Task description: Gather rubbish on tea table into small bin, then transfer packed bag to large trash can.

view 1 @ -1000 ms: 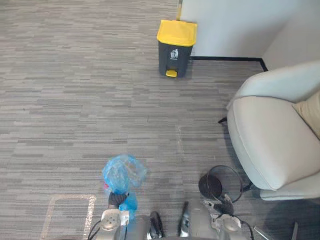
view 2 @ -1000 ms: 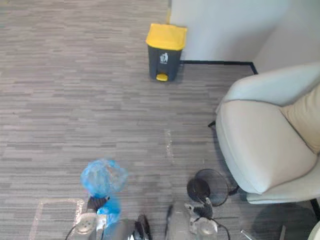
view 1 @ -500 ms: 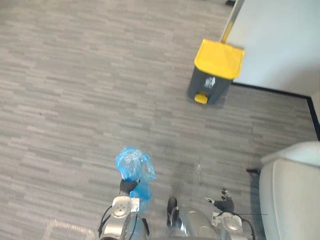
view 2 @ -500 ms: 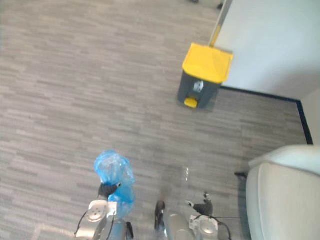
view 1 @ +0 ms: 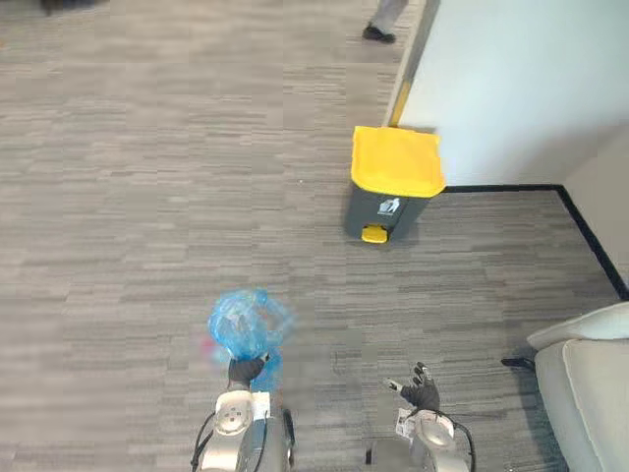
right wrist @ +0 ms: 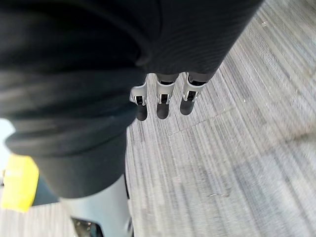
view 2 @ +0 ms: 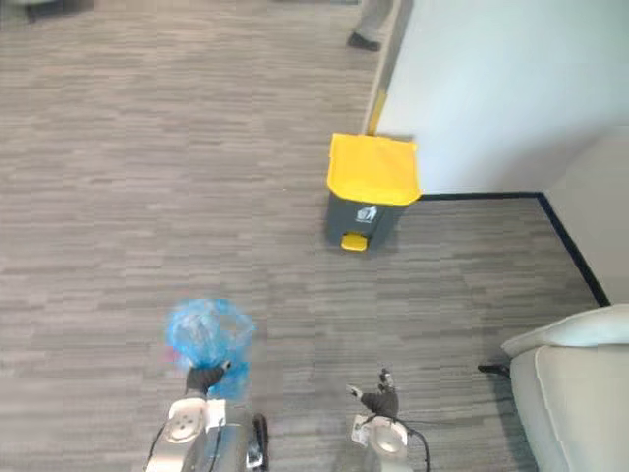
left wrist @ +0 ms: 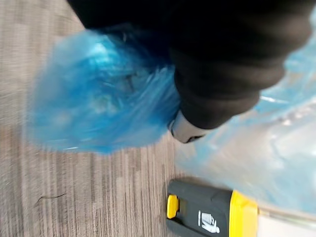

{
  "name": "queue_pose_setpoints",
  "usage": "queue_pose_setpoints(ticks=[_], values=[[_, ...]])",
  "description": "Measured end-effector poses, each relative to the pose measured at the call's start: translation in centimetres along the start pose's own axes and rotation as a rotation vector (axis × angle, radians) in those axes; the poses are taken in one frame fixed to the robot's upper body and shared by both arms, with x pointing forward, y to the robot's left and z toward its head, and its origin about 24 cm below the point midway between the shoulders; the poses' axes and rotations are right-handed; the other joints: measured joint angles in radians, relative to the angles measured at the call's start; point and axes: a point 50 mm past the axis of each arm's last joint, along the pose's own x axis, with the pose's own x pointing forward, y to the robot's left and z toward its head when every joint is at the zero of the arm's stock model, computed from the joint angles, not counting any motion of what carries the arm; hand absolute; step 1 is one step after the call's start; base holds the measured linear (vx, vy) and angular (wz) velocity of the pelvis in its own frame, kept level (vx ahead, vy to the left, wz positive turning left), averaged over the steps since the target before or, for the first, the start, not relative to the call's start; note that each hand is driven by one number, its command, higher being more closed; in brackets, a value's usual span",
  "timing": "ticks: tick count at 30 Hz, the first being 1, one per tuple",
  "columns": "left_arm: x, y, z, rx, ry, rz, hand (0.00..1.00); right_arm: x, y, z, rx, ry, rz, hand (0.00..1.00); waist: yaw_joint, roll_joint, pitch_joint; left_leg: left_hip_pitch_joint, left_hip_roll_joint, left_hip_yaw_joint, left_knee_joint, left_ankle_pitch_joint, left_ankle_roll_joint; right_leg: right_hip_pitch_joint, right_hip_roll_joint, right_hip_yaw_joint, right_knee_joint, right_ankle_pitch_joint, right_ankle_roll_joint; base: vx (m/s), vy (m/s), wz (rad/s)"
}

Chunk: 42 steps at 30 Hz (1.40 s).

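My left hand (view 1: 246,370) is shut on the neck of a packed blue plastic bag (view 1: 240,325), which bulges above it at the lower left of the head views. The bag (left wrist: 98,108) billows round that hand in the left wrist view. A dark grey trash can with a closed yellow lid (view 1: 392,181) stands ahead against the white wall, with a yellow pedal at its foot; it also shows past the bag (left wrist: 212,212). My right hand (view 1: 421,389) hangs low at the right, fingers (right wrist: 160,106) relaxed and holding nothing.
A white wall (view 1: 521,88) with a black skirting runs behind the can. A pale armchair (view 1: 590,393) fills the lower right corner. A person's shoe (view 1: 377,32) shows at the top by the wall's edge. Grey carpet (view 1: 147,197) lies open to the left.
The whole picture has shifted as the camera turned: the armchair slid off to the right and the yellow-lidded can sits nearer the centre. The bag stays in my left hand.
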Motion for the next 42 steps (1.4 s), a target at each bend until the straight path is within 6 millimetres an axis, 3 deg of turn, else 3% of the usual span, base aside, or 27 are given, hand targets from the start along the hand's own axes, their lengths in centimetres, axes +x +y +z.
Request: queue_pose_setpoints(ticks=[1,4,5,6,7,8,11,12,13,14,15,16,19,22,23,24,25,26,27,31,32,35,37,38,40,42], values=[[0.0,0.0,-0.1,0.002,0.003,-0.002,1.00,-0.1,0.2,-0.1,-0.022,-0.001,0.008,0.00,0.000,0.001,0.000,0.037,0.002,0.020,-0.039,-0.010,-0.004,-0.052,-0.004,-0.086,-0.037,-0.004,-0.020,0.24,0.019,-0.54],[0.0,-0.2,-0.3,0.010,0.015,-0.012,1.00,0.0,0.0,-0.2,-0.023,0.005,0.003,0.00,-0.006,-0.010,-0.004,0.095,0.006,0.044,-0.085,-0.030,-0.028,-0.112,0.004,-0.198,-0.188,0.014,-0.047,0.27,-0.041,-0.30],[0.3,-0.2,-0.8,0.024,0.041,-0.016,1.00,0.1,-0.1,-0.8,-0.030,0.031,-0.001,0.00,-0.020,-0.013,-0.006,0.132,0.010,0.051,-0.115,-0.027,-0.043,-0.118,0.029,-0.213,-0.343,0.060,-0.060,0.35,-0.093,-0.05],[0.5,0.1,-1.3,0.044,0.065,-0.016,1.00,0.1,-0.2,-1.7,-0.044,0.076,-0.002,0.00,-0.031,-0.028,-0.015,0.154,-0.003,0.055,-0.142,-0.026,-0.058,-0.124,0.049,-0.197,-0.484,0.159,-0.084,0.46,-0.136,0.09],[0.6,0.2,-1.5,0.050,0.077,-0.014,1.00,0.1,-0.4,-2.0,-0.054,0.094,-0.004,0.00,-0.038,-0.029,-0.016,0.164,-0.008,0.047,-0.154,-0.028,-0.067,-0.124,0.055,-0.185,-0.495,0.228,-0.109,0.48,-0.134,0.05],[0.7,0.3,-2.0,0.056,0.101,-0.011,1.00,0.6,-0.7,-1.6,-0.064,0.090,-0.012,0.00,-0.045,-0.009,-0.022,0.189,0.009,0.019,-0.184,-0.020,-0.086,-0.121,0.072,-0.186,-0.480,0.226,-0.160,0.58,-0.183,-0.04],[0.6,-0.3,-1.9,0.051,0.099,-0.027,1.00,1.1,-1.6,-0.8,-0.071,0.067,-0.038,0.00,-0.051,0.022,-0.011,0.242,0.013,-0.059,-0.222,0.013,-0.106,-0.132,0.068,-0.201,-0.350,0.149,-0.185,0.42,-0.165,0.18],[0.5,-0.6,-1.8,0.051,0.091,-0.040,1.00,0.8,-2.1,-1.4,-0.070,0.084,-0.051,0.00,-0.056,0.027,-0.012,0.236,0.026,-0.102,-0.111,0.019,-0.104,-0.084,0.072,-0.225,-0.320,0.096,-0.175,0.50,-0.216,0.50],[0.5,-0.8,-1.5,0.043,0.079,-0.047,1.00,0.5,-2.0,-1.9,-0.072,0.094,-0.045,0.00,-0.055,0.032,-0.013,0.159,0.063,-0.132,0.118,0.033,-0.093,-0.002,0.093,-0.233,-0.381,0.061,-0.179,0.42,-0.184,0.39],[0.5,-0.8,-1.4,0.039,0.072,-0.053,1.00,0.5,-1.9,-1.9,-0.075,0.092,-0.039,0.00,-0.051,0.041,-0.013,0.105,0.090,-0.141,0.251,0.069,-0.083,0.036,0.113,-0.237,-0.416,0.053,-0.186,0.40,-0.122,-0.16],[0.1,-0.9,-1.4,0.028,0.067,-0.059,1.00,0.5,-1.4,-1.6,-0.084,0.077,-0.018,0.00,-0.037,0.058,-0.012,-0.012,0.150,-0.156,0.498,0.129,-0.074,0.099,0.154,-0.226,-0.477,0.044,-0.202,0.38,-0.053,-0.53],[0.0,-1.1,-1.4,0.025,0.069,-0.066,1.00,0.5,-1.1,-1.4,-0.081,0.072,-0.010,0.00,-0.027,0.059,-0.012,-0.053,0.166,-0.154,0.577,0.108,-0.072,0.123,0.166,-0.213,-0.493,0.041,-0.207,0.44,-0.048,-0.70],[-0.1,-1.7,-1.5,0.007,0.073,-0.091,1.00,0.5,-0.6,-1.4,-0.065,0.073,-0.003,0.00,-0.016,0.036,-0.002,-0.156,0.154,-0.130,0.581,0.043,-0.049,0.226,0.157,-0.166,-0.556,0.041,-0.206,0.33,0.044,-0.48],[-0.2,-1.8,-1.2,-0.001,0.059,-0.094,1.00,0.4,-0.8,-1.4,-0.064,0.068,-0.009,0.00,-0.008,0.018,0.002,-0.199,0.130,-0.096,0.338,0.033,-0.030,0.285,0.112,-0.141,-0.562,0.006,-0.149,0.31,0.159,-0.35],[0.0,-2.0,-0.9,-0.006,0.051,-0.098,1.00,0.2,-1.1,-1.8,-0.064,0.079,-0.018,0.00,-0.004,0.023,-0.003,-0.212,0.111,-0.095,0.227,0.049,-0.023,0.298,0.094,-0.135,-0.556,-0.009,-0.124,0.31,0.276,-0.12],[-0.1,-2.1,-0.9,-0.010,0.050,-0.099,1.00,0.0,-1.5,-2.0,-0.062,0.080,-0.027,0.00,-0.001,0.035,-0.014,-0.213,0.100,-0.097,0.129,0.105,-0.021,0.297,0.091,-0.130,-0.546,-0.023,-0.102,0.24,0.233,-0.09],[-0.3,-2.4,-1.0,-0.020,0.052,-0.100,1.00,-0.1,-2.1,-2.0,-0.063,0.078,-0.045,0.00,0.001,0.054,-0.020,-0.214,0.099,-0.106,0.043,0.198,-0.043,0.298,0.102,-0.124,-0.540,-0.039,-0.080,0.31,0.328,-0.01],[0.0,-1.8,-1.1,0.001,0.061,-0.092,1.00,-0.2,-1.4,-2.3,-0.049,0.099,-0.033,0.00,0.004,0.015,-0.022,-0.200,0.055,-0.089,0.043,0.181,-0.025,0.300,0.058,-0.095,-0.543,-0.051,-0.063,0.25,0.255,0.03],[0.1,-1.3,-1.1,0.015,0.058,-0.082,1.00,-0.3,-0.9,-2.4,-0.034,0.103,-0.026,0.00,0.004,0.000,-0.027,-0.199,0.035,-0.075,0.041,0.168,-0.014,0.295,0.037,-0.084,-0.547,-0.039,-0.056,0.27,0.298,0.03],[-0.3,-0.9,-1.6,0.023,0.068,-0.070,1.00,-0.1,-0.3,-1.7,-0.026,0.081,-0.011,0.00,0.019,0.003,-0.029,-0.167,0.021,-0.036,0.092,0.066,0.002,0.310,0.003,-0.034,-0.501,-0.018,-0.034,0.18,0.244,-0.25],[-0.7,-0.7,-2.1,0.024,0.082,-0.068,1.00,-0.2,-0.4,-1.9,-0.026,0.087,-0.015,0.00,0.025,0.003,-0.029,-0.122,0.013,-0.014,0.095,0.029,0.005,0.269,-0.018,-0.011,-0.368,-0.007,-0.020,0.14,0.180,-0.54],[-0.7,-0.3,-2.1,0.051,0.078,-0.072,1.00,-0.7,-1.1,-3.0,-0.033,0.122,-0.029,0.00,0.019,-0.007,-0.013,-0.012,-0.013,0.014,0.079,-0.016,0.013,0.066,-0.069,0.025,0.099,0.171,-0.064,0.16,0.130,-0.25],[-0.6,-0.1,-2.0,0.059,0.075,-0.068,1.00,-0.8,-1.3,-3.0,-0.032,0.118,-0.035,0.00,0.002,-0.017,-0.007,0.045,-0.014,0.007,0.066,-0.035,0.022,-0.009,-0.063,-0.028,0.190,0.115,-0.058,0.22,0.024,0.04],[-0.3,-0.2,-1.6,0.060,0.063,-0.073,1.00,-0.7,-1.3,-2.8,-0.025,0.113,-0.038,0.00,0.000,-0.028,-0.002,0.067,-0.014,0.003,0.043,-0.037,0.026,-0.054,-0.060,-0.098,0.166,0.072,-0.064,0.14,-0.027,0.12],[0.2,-1.0,-0.9,0.075,0.041,-0.102,1.00,-0.5,-1.6,-2.6,-0.009,0.109,-0.057,0.00,-0.009,-0.033,0.001,0.082,-0.010,-0.023,0.026,-0.042,0.026,-0.109,-0.055,-0.215,0.026,0.053,-0.062,0.16,-0.078,0.37],[0.9,-1.3,-0.3,0.085,0.029,-0.114,1.00,-0.3,-2.1,-2.5,0.010,0.115,-0.082,0.00,-0.010,-0.028,0.008,0.086,0.002,-0.045,0.032,-0.055,0.021,-0.133,-0.028,-0.275,-0.220,0.093,-0.055,0.36,-0.167,0.39]])
